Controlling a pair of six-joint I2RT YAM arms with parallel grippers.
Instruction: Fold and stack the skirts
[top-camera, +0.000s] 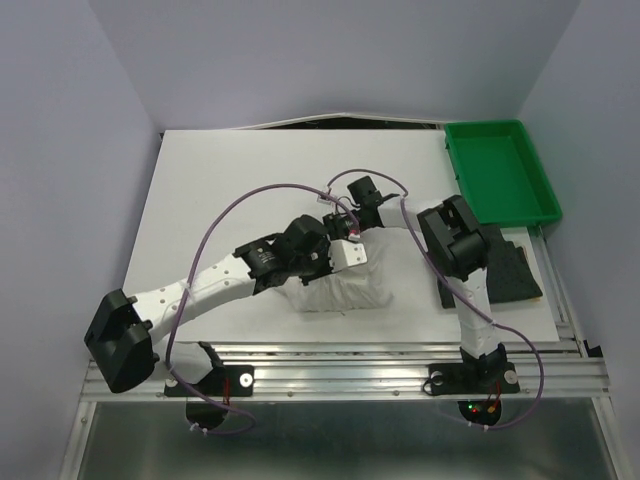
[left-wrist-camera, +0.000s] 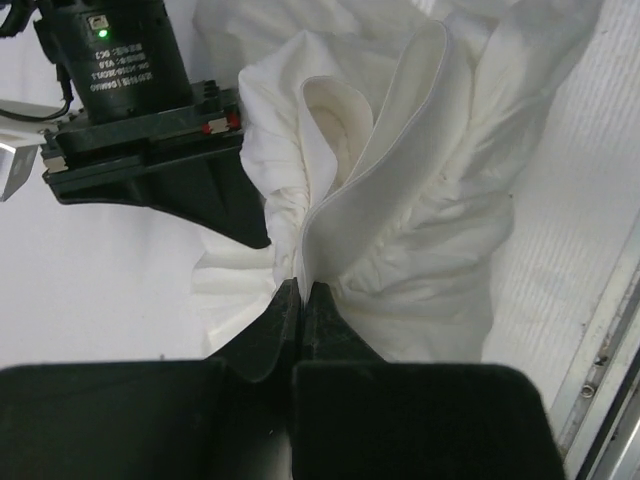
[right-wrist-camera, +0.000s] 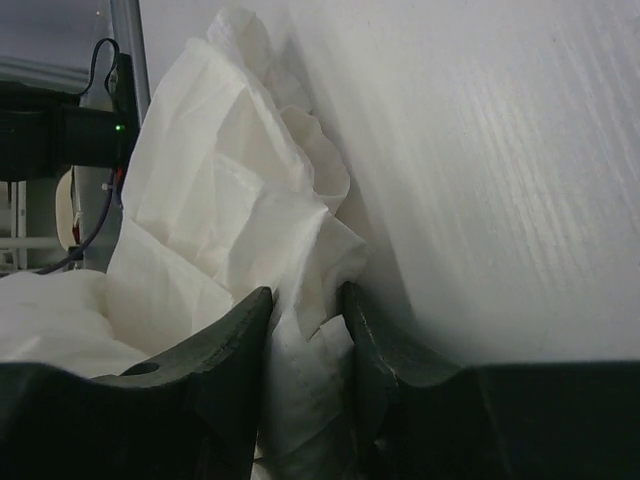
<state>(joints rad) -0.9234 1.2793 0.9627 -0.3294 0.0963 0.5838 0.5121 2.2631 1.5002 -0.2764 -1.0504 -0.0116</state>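
On the white table (top-camera: 200, 200), our left pincer (left-wrist-camera: 300, 300) pinches the white skirt (left-wrist-camera: 420, 230) tight. Our right pincer (right-wrist-camera: 305, 320) sits round a fold; we cannot tell if it grips. We must pull evenly.

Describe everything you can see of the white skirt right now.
The white skirt is soft, crinkly cloth with a smooth band along one edge. It is bunched in a loose heap on the white table between the two arms. The left tool pinches the band, which stands up in a fold. Another fold lies between the fingers of the right tool; whether they grip it is unclear.
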